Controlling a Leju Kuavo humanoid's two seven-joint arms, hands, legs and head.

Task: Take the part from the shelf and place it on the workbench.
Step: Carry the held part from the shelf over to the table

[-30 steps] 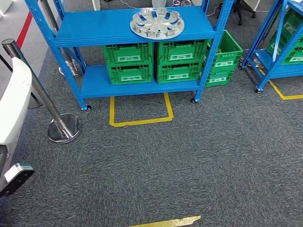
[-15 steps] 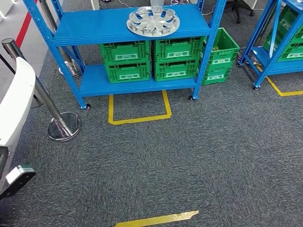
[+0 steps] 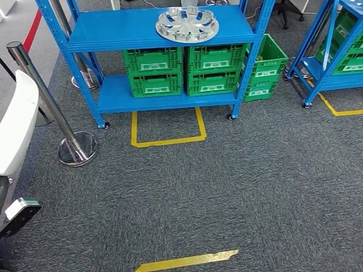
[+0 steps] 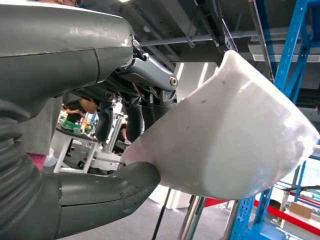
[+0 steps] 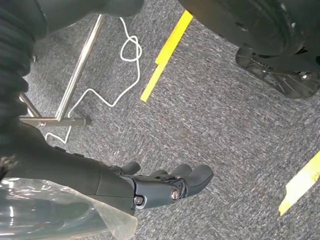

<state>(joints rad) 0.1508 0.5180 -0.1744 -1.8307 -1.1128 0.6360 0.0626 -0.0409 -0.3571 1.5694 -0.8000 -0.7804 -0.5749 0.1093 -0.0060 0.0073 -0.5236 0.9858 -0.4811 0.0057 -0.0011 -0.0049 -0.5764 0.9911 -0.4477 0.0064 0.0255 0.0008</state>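
A white curved part (image 4: 226, 135) sits in my left hand (image 4: 102, 187), gripped between the thick thumb and the dark fingers (image 4: 132, 117). The same white part (image 3: 15, 124) appears at the left edge of the head view, held up beside my body. My right hand (image 5: 162, 185) hangs over the grey carpet with its fingers stretched out and nothing in them. A blue shelf (image 3: 124, 31) stands ahead, well beyond both hands.
A silver hubcap (image 3: 187, 24) lies on the shelf's top board, with green crates (image 3: 184, 71) below it. A chrome barrier post (image 3: 77, 148) stands at the left. Yellow tape (image 3: 167, 127) marks the carpet. A second blue shelf (image 3: 329, 51) is at the right.
The whole picture has shifted a little as the camera moved; the yellow tape strip at the bottom shows further up. The white part stays in my left hand.
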